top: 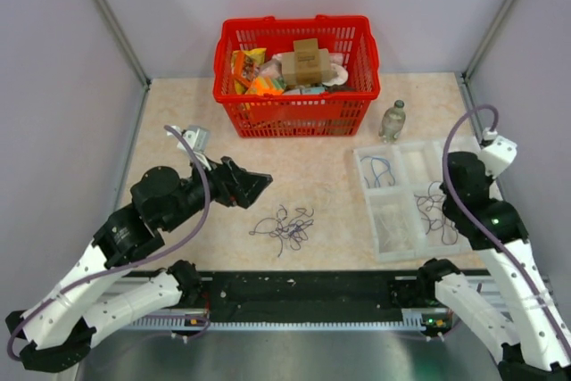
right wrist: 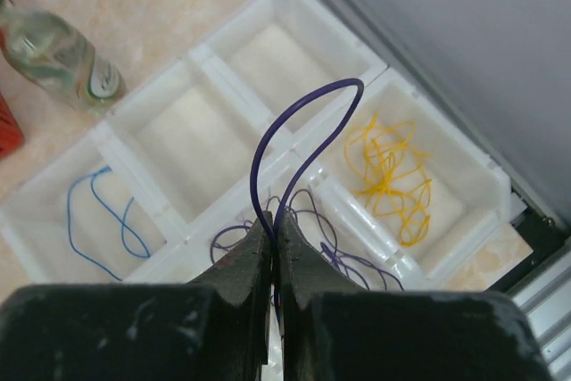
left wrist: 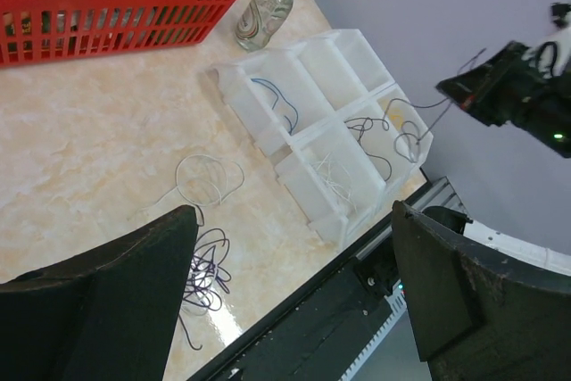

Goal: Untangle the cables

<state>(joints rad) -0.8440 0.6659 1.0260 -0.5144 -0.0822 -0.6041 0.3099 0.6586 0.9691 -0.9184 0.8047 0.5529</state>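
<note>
A tangle of dark purple and white cables [top: 285, 225] lies on the table in front of the arms; the left wrist view shows its purple strands [left wrist: 207, 269] and a white loop [left wrist: 210, 180]. My left gripper [top: 259, 185] is open and empty above the table, left of the tangle [left wrist: 290, 220]. My right gripper [right wrist: 273, 220] is shut on a purple cable [right wrist: 303, 109] that arches up over the white tray [right wrist: 201, 64]. It hangs over the tray's near right part [top: 451, 198]. Tray compartments hold purple cables [right wrist: 348, 260], yellow cables [right wrist: 388, 176] and a blue cable [right wrist: 98, 220].
A red basket [top: 294, 78] full of packets stands at the back. A clear bottle [top: 393, 120] stands behind the tray [top: 415, 160]. A black rail [top: 303, 292] runs along the near edge.
</note>
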